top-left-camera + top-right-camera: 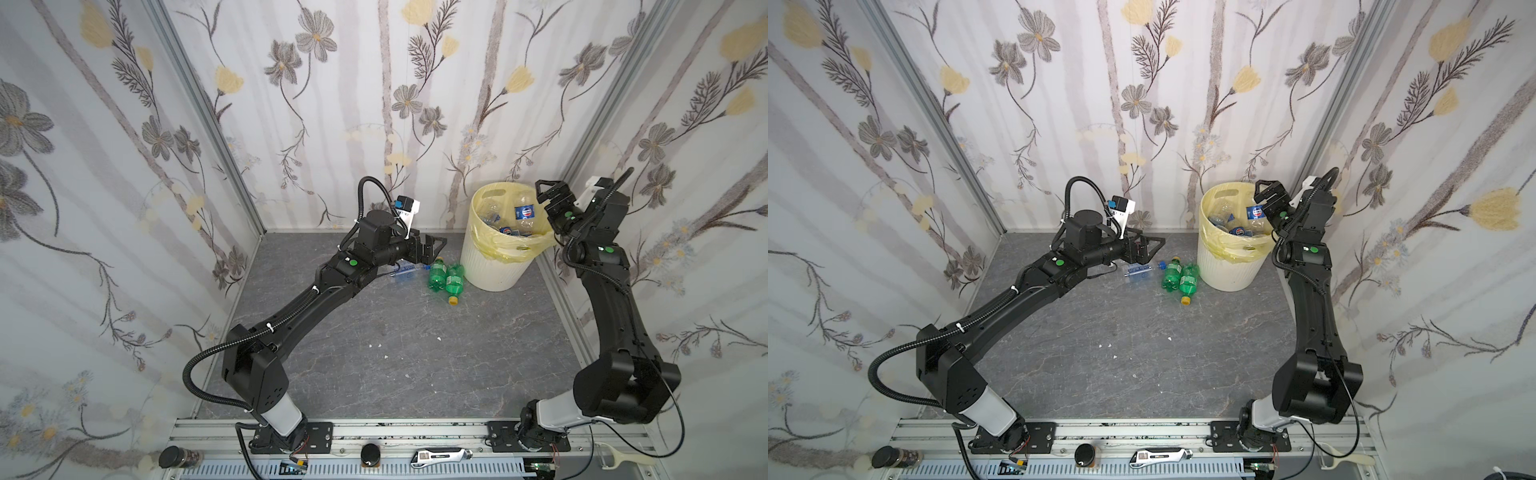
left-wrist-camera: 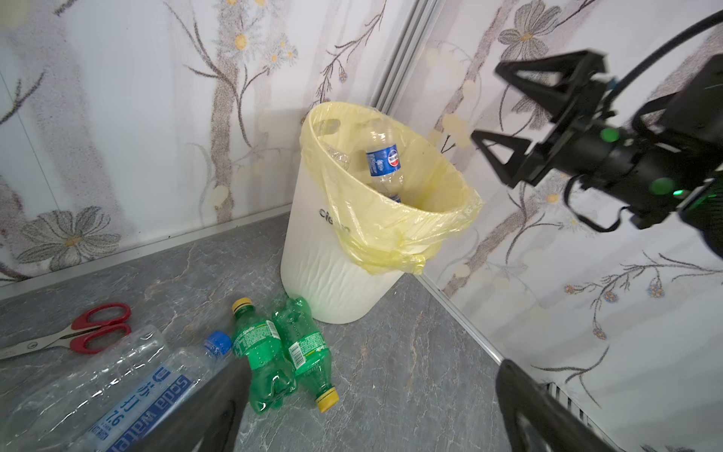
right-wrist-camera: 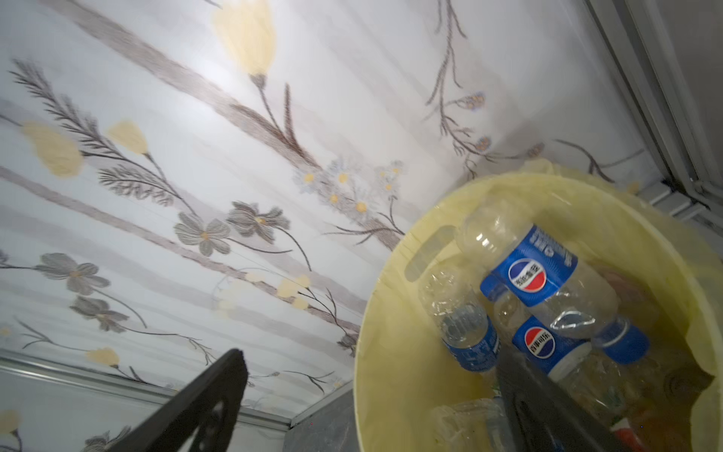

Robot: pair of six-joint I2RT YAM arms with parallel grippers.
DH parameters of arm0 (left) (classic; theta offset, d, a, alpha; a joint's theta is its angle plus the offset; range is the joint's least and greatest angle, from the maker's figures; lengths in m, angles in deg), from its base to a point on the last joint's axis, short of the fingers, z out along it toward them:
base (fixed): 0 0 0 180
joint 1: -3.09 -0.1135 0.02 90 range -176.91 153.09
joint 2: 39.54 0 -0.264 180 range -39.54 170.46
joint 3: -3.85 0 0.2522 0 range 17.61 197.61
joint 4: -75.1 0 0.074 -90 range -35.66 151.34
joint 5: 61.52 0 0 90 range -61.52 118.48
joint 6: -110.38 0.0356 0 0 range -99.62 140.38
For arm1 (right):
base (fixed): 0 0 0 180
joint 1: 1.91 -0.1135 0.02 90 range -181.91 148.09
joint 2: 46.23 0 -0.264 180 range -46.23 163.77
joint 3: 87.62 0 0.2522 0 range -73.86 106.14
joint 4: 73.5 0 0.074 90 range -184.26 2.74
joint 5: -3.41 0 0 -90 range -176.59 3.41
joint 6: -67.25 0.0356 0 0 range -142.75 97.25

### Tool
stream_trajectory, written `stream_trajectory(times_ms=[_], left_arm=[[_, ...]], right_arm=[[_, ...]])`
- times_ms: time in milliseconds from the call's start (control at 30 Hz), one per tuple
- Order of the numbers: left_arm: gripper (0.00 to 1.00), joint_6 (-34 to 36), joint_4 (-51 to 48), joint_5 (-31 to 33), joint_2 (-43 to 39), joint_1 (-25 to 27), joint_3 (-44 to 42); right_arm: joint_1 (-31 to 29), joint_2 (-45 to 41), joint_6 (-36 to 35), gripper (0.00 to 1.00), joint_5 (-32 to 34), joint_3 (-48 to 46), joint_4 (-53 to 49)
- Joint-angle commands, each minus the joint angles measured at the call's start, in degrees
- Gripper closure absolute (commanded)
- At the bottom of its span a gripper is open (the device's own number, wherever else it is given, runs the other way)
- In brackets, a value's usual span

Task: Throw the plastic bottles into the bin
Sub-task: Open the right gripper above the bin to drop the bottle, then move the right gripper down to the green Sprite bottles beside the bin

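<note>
The bin (image 1: 492,270) (image 1: 1223,272), white with a yellow liner, stands in the far right corner and holds several clear blue-labelled plastic bottles (image 3: 536,270) (image 2: 383,158). My right gripper (image 1: 542,192) (image 1: 1261,192) (image 3: 367,375) hangs open over the bin's right rim with nothing between its fingers. Two green bottles (image 1: 444,277) (image 1: 1180,277) (image 2: 281,348) lie on the floor just left of the bin. A clear blue-labelled bottle (image 1: 403,273) (image 2: 156,395) lies left of them. My left gripper (image 1: 436,249) (image 1: 1152,245) (image 2: 371,407) is open high above these bottles and touches none.
Red-handled scissors (image 2: 82,332) lie left of the floor bottles, beside a crushed clear bottle (image 2: 90,371). Floral walls enclose the floor on three sides. On the front rail sit a dark jar (image 1: 176,457), a black knob (image 1: 370,454) and a silver tool (image 1: 440,457).
</note>
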Motion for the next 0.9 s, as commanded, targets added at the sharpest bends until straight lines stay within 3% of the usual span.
stream_trajectory(times_ms=[0,400,733,867], left_arm=[[0.0,-0.1,1.1,0.1,0.4,0.1,0.0],[0.0,-1.1,0.9,2.2,0.1,0.2,-2.4],[0.0,-4.3,-0.4,6.4,1.4,-2.1,-4.8],[0.0,-6.5,-0.7,6.0,1.1,-3.9,-7.0]], right_arm=[[-0.1,-0.4,-1.5,0.0,1.0,-0.1,1.2],[-3.3,-3.7,-4.7,0.0,-0.1,-1.9,1.8],[-12.7,-4.5,-14.9,0.0,3.3,-1.8,-3.9],[-18.6,-4.7,-20.8,0.0,8.2,-2.5,-8.3]])
